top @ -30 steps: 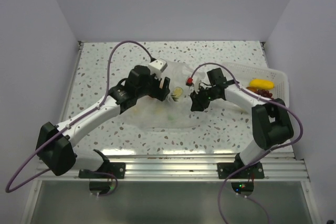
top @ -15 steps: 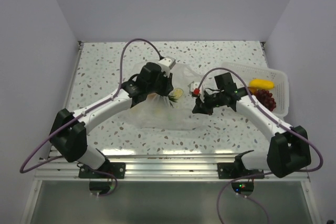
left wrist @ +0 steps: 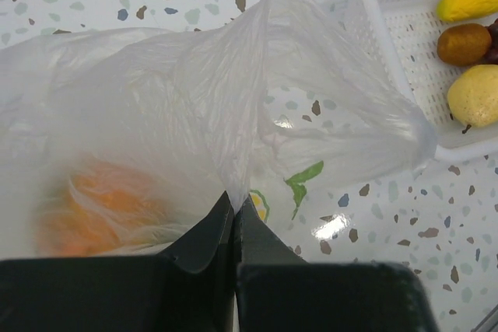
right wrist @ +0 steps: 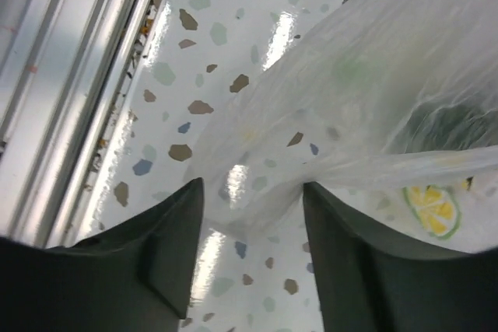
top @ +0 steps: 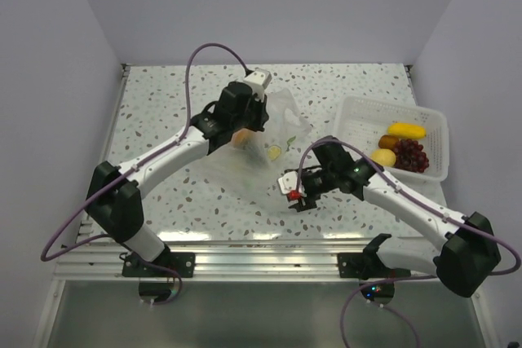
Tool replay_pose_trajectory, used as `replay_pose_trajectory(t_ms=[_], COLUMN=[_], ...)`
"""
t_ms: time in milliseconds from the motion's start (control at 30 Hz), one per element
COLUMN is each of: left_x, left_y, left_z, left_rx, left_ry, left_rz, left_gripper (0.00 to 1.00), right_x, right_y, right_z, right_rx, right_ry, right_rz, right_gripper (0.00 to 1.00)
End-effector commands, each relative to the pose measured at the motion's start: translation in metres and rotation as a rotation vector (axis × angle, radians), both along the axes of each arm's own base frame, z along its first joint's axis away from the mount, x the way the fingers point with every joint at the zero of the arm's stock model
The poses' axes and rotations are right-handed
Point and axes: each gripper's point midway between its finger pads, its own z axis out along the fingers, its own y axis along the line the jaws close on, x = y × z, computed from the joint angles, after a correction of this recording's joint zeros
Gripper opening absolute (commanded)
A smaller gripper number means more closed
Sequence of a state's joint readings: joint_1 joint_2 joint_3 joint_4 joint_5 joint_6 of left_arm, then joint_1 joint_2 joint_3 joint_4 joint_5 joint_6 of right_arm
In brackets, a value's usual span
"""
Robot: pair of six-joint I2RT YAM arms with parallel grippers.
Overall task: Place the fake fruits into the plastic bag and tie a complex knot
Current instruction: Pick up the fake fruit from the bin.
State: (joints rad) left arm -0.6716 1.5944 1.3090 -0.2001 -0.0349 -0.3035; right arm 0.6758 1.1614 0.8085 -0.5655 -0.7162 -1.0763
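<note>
**Plastic bag** (top: 285, 120): clear and crinkled, lies mid-surface; its far-left part is raised off the speckled surface (top: 163, 95)

**Left pincer** (left wrist: 235, 206): closed tight on a fold of the bag film, fingers meeting

**Right pincer** (right wrist: 249, 192): fingers apart, at the bag's near-right edge; a drawn-out strip of film runs across the gap; cannot tell whether it touches either finger

**Contents of bag:** one orange fruit (left wrist: 101, 204) just beside the left pincer; a yellow slice with green leaf (left wrist: 299, 180) is printed on the film

**White slotted tray** (top: 351, 112): far right, apart from the bag; holds a yellow fruit (top: 405, 129), brown fruit (top: 389, 142), pale yellow fruit (top: 383, 157) and dark red grapes (top: 413, 154)
</note>
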Motion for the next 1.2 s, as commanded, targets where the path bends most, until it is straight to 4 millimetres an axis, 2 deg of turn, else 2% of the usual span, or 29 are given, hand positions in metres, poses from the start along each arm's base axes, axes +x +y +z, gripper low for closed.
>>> replay_pose_trajectory(t_ms=[0,67,100,133,167,200,300,367,400,467,500,533,567,600,667,700,733,767,800,833,900,1033,1100,1133,1167], left_x=[0.015,0.014,0.014,0.015,0.017,0.018,0.023,0.027,0.027,0.028,0.028,0.027,0.026,0.025,0.024,0.024,0.024,0.025,0.026,0.026,0.026,0.021,0.020,0.018,0.017], left_y=[0.004,0.009,0.011,0.016,0.018,0.020,0.026,0.029,0.031,0.033,0.033,0.035,0.035,0.034,0.034,0.034,0.034,0.034,0.034,0.034,0.034,0.031,0.032,0.033,0.033], left_z=[0.040,0.036,0.037,0.036,0.036,0.037,0.043,0.046,0.046,0.045,0.046,0.044,0.047,0.046,0.046,0.046,0.047,0.048,0.047,0.048,0.047,0.044,0.044,0.042,0.043], left_rx=[-0.056,-0.047,-0.052,-0.062,-0.067,-0.073,-0.088,-0.098,-0.098,-0.098,-0.101,-0.099,-0.100,-0.098,-0.101,-0.098,-0.100,-0.098,-0.094,-0.097,-0.095,-0.105,-0.104,-0.102,-0.106], left_ry=[-0.116,-0.113,-0.114,-0.108,-0.102,-0.101,-0.113,-0.121,-0.119,-0.117,-0.121,-0.119,-0.127,-0.125,-0.125,-0.125,-0.129,-0.134,-0.134,-0.137,-0.136,-0.124,-0.124,-0.122,-0.121], left_rz=[0.032,0.036,0.037,0.046,0.051,0.054,0.067,0.079,0.083,0.085,0.086,0.089,0.078,0.073,0.069,0.067,0.067,0.065,0.064,0.064,0.064,0.044,0.043,0.041,0.039], left_gripper=[0.00,0.00,0.00,0.00,0.00,0.00,0.00,0.00,0.00,0.00,0.00,0.00,0.00,0.00,0.00,0.00,0.00,0.00,0.00,0.00,0.00,0.00,0.00,0.00,0.00], right_x=[0.019,0.033,0.052,0.061,0.061,0.077,0.101,0.110,0.123,0.134,0.148,0.155,0.163,0.177,0.185,0.193,0.195,0.197,0.205,0.201,0.205,0.215,0.220,0.228,0.228], right_y=[-0.008,-0.015,-0.026,-0.037,-0.037,-0.050,-0.082,-0.102,-0.123,-0.149,-0.177,-0.193,-0.221,-0.237,-0.265,-0.285,-0.295,-0.307,-0.318,-0.322,-0.337,-0.353,-0.360,-0.367,-0.367], right_z=[0.010,0.032,0.049,0.059,0.068,0.088,0.116,0.117,0.114,0.102,0.094,0.087,0.082,0.078,0.071,0.074,0.056,0.051,0.059,0.044,0.041,0.017,0.001,-0.015,-0.019], right_rx=[0.000,0.070,0.107,0.123,0.134,0.167,0.217,0.209,0.198,0.143,0.111,0.079,0.058,0.030,-0.007,-0.070,-0.118,-0.148,-0.179,-0.224,-0.279,-0.360,-0.395,-0.421,-0.425], right_ry=[0.025,0.073,0.068,0.091,0.091,0.066,0.075,0.083,0.083,0.083,0.096,0.109,0.120,0.132,0.181,0.155,0.229,0.261,0.243,0.315,0.310,0.310,0.328,0.329,0.340], right_rz=[-0.122,-0.226,-0.306,-0.385,-0.395,-0.466,-0.625,-0.688,-0.758,-0.822,-0.900,-0.944,-1.029,-1.048,-1.141,-1.192,-1.222,-1.255,-1.289,-1.292,-1.337,-1.357,-1.356,-1.371,-1.368], right_gripper=[0.64,0.75,0.78,0.79,0.79,0.80,0.83,0.85,0.86,0.86,0.86,0.86,0.86,0.86,0.87,0.87,0.87,0.87,0.87,0.86,0.86,0.84,0.82,0.82,0.82])
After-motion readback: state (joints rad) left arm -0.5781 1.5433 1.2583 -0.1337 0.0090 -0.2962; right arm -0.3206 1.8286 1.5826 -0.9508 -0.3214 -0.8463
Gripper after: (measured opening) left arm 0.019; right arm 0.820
